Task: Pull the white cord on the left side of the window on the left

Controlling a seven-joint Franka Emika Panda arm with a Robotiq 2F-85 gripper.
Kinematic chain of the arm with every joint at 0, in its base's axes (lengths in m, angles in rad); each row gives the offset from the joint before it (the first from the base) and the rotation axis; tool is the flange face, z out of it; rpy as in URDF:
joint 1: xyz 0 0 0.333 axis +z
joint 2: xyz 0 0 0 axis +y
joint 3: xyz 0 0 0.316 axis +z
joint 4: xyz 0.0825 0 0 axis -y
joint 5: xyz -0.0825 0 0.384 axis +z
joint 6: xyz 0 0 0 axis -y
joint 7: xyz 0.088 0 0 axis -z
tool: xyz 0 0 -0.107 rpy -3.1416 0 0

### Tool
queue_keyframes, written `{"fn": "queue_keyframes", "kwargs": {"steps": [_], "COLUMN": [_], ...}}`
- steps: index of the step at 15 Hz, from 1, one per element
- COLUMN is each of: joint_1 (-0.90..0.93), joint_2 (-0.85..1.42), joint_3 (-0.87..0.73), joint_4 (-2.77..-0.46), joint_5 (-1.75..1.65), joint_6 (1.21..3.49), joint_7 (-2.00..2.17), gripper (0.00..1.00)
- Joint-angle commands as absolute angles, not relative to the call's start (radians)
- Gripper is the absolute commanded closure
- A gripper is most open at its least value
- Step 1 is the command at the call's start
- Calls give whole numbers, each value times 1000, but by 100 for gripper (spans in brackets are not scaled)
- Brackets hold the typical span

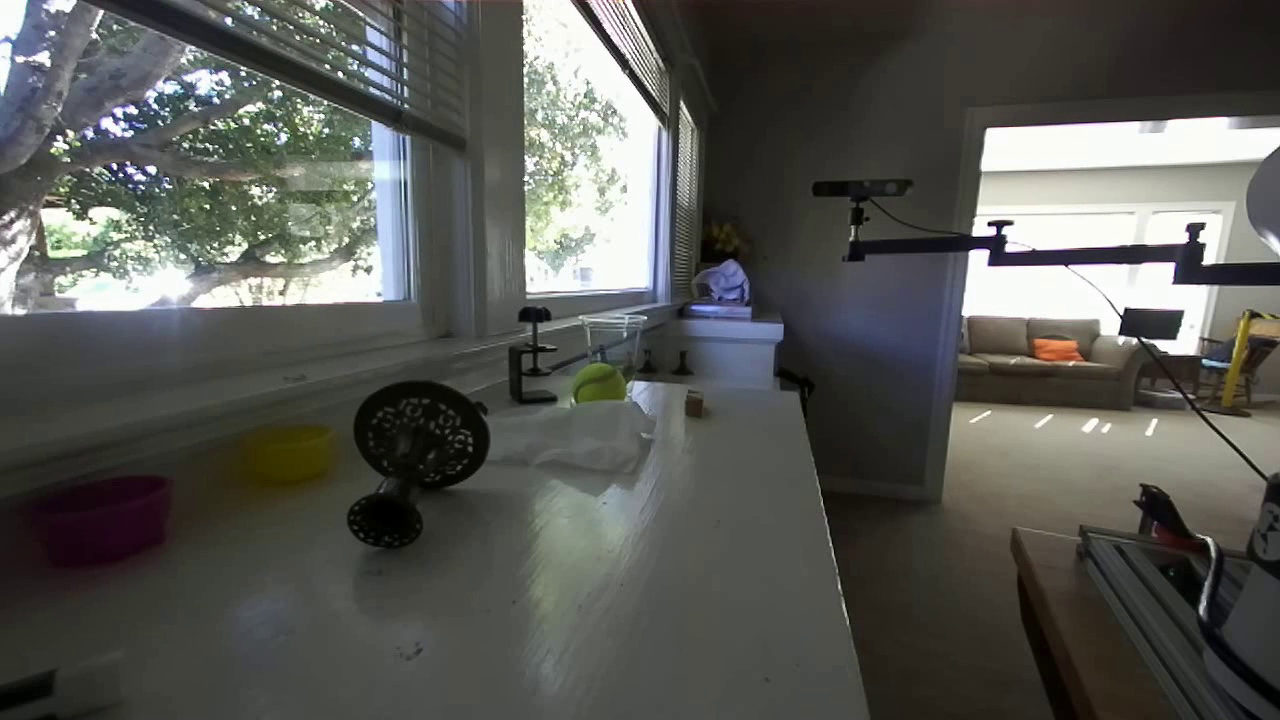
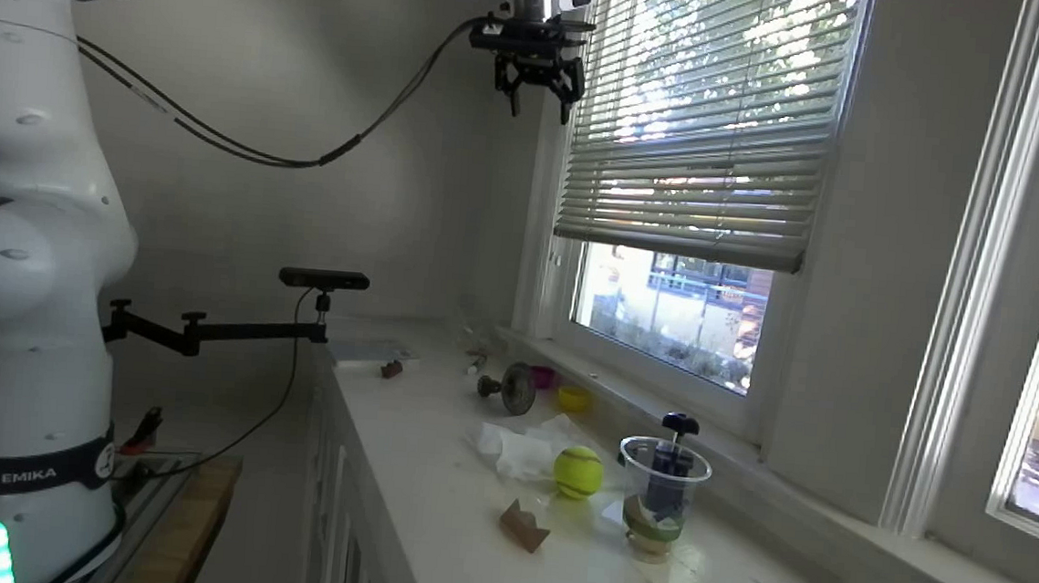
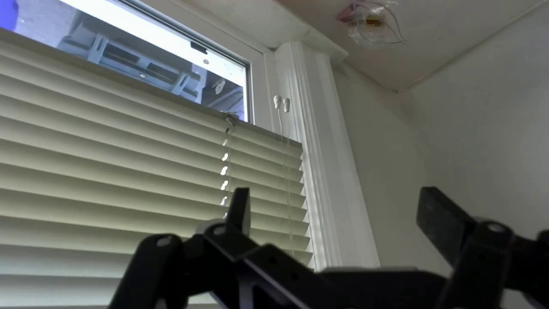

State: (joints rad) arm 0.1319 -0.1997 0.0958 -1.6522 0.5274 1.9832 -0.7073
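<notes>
The large white-framed window (image 1: 230, 200) with half-lowered white slat blinds shows a thick-branched green tree. In an exterior view the same window (image 2: 695, 130) stands right of my gripper (image 2: 539, 116). In the wrist view its blinds (image 3: 128, 171) fill the left side. Two thin white cords with white tassels (image 3: 277, 101) hang along the blinds' edge beside the white frame. My gripper (image 3: 333, 193) is open and empty, pointing down. In the wrist view the cords pass between its fingers, close to the left one; depth cannot be told. The cords are too small to make out clearly in the exterior views.
A white counter (image 2: 416, 467) runs below the windows. On it are a tennis ball (image 2: 578, 472), a clear cup (image 2: 663, 484), a clamp (image 1: 530, 360), a dark metal stand (image 1: 420, 440), yellow (image 1: 290, 452) and magenta bowls (image 1: 105, 518). A wall (image 3: 399, 171) adjoins the window frame.
</notes>
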Motion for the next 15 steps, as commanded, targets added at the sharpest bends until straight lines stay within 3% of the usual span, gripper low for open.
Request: {"fn": "queue_keyframes", "kwargs": {"steps": [1, 15], "joint_1": [174, 204], "joint_2": [-129, 95], "joint_3": [131, 208], "joint_4": [-1613, -1514], "joint_5": [482, 403], "joint_6": [2015, 2043], "joint_7": [-628, -545], "gripper": [0, 0]}}
